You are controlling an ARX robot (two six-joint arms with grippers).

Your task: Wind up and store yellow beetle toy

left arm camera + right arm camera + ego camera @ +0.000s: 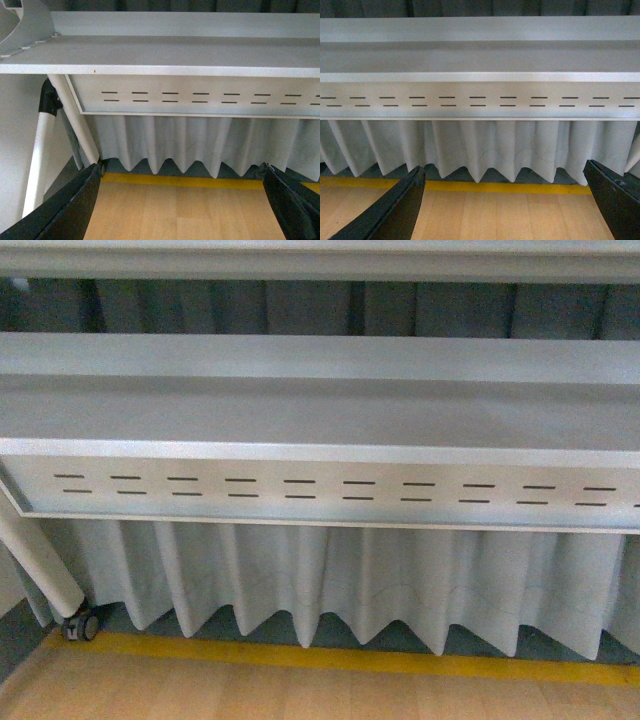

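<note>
The yellow beetle toy is out of view in all three views. My left gripper (pixel 182 205) is open, its black fingers (pixel 70 210) spread wide over bare wooden floor with nothing between them. My right gripper (pixel 505 207) is open too, black fingers (pixel 395 212) wide apart above the same floor and holding nothing. Neither arm shows in the front view.
A grey table (pixel 320 415) with a slotted front panel (pixel 330 490) stands ahead, its top seen edge-on. Pleated white curtains (pixel 340 590) hang behind it. Yellow tape (pixel 340 658) borders the wooden floor (pixel 250 695). A white table leg (pixel 40 565) ends in a caster (pixel 80 625).
</note>
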